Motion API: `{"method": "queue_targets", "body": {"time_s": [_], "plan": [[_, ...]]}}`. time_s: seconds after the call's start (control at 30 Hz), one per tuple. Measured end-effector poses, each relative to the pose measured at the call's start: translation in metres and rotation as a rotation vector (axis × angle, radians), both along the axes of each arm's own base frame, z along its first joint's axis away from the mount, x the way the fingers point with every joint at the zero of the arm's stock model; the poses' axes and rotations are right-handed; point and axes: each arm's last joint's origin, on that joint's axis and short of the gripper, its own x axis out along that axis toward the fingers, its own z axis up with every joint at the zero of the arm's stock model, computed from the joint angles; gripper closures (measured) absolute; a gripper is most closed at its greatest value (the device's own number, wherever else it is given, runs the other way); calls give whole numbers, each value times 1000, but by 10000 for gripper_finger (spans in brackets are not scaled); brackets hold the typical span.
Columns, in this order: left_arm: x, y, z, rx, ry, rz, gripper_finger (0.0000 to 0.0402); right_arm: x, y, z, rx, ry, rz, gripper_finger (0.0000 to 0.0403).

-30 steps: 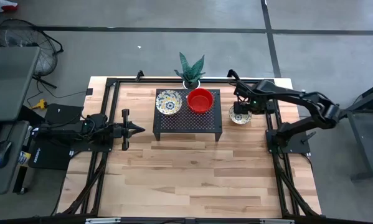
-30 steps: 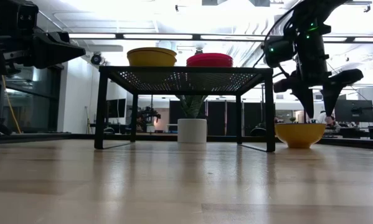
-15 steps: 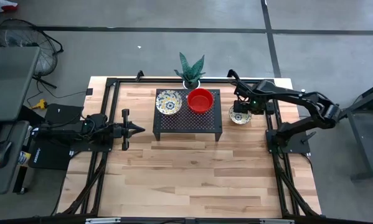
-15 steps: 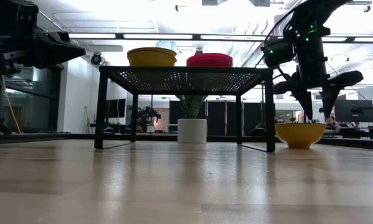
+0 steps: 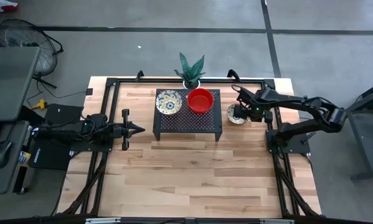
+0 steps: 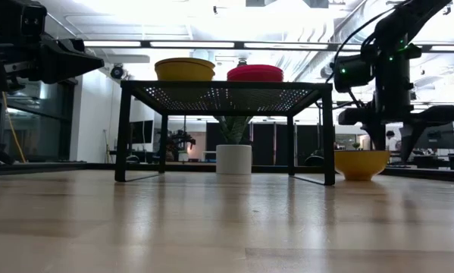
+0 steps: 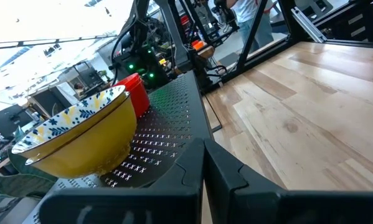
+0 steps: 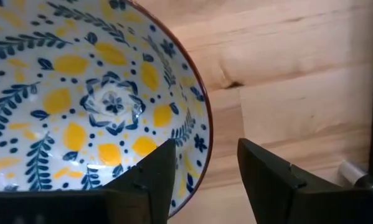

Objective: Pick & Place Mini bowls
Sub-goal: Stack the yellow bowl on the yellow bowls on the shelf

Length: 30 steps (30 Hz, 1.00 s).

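On the worktop (image 5: 192, 174), at least three bowls (image 5: 169, 101) were seen racked, while another was straddled at its rim by the right tool's (image 5: 238, 112) parted fingers, unclamped.

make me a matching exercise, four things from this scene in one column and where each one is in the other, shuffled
Things:
1. glossy round red mini bowl
2. patterned yellow mini bowl on the wooden table top
3. white plant pot with the green plant
4. left gripper

Places:
A. behind the black mesh stand, at the table's far edge
B. on the stand, beside another patterned mini bowl
C. right of the stand, under the right gripper
D. left of the stand, waiting

Pairs: 1-B, 2-C, 3-A, 4-D
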Motion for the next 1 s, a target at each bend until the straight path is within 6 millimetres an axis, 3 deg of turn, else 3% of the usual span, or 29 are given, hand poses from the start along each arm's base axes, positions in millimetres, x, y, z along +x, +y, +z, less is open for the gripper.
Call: {"method": "queue_targets", "body": {"time_s": [0.27, 0.63, 1.0], "plan": [[0, 0, 0, 0, 0, 0, 401, 0, 0, 0, -5, -3, 27, 281], [0, 0, 0, 0, 0, 0, 401, 2, 0, 2, -18, -13, 74, 385], [0, 0, 0, 0, 0, 0, 401, -4, 15, 14, -15, -25, 111, 399]]}}
